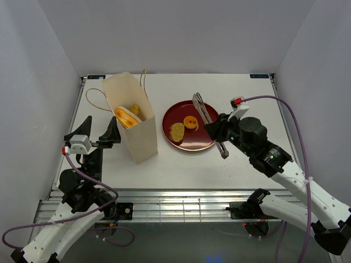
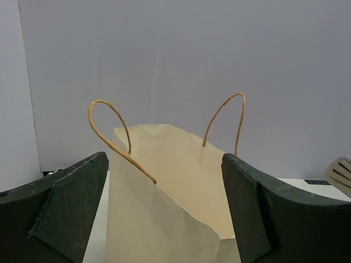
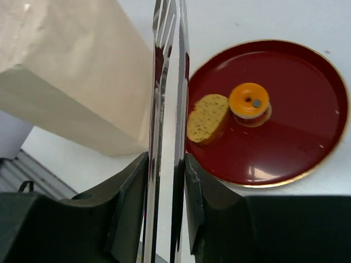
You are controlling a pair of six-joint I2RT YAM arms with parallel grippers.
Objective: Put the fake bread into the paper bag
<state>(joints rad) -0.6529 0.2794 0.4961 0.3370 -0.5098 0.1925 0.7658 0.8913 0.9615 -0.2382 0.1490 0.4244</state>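
The cream paper bag stands open on the table, with golden bread pieces showing inside its mouth. A bread slice and a small orange donut lie on the dark-red plate. My right gripper is shut on metal tongs, which reach over the plate's right side. In the right wrist view the tongs run between my fingers, with the slice and donut beyond. My left gripper is open and empty, facing the bag from its left.
The bag's brown cord handles stick up and outward. White walls close in the table on three sides. The table's near edge meets a metal rail by the arm bases. The tongs' tip shows at the right of the left wrist view.
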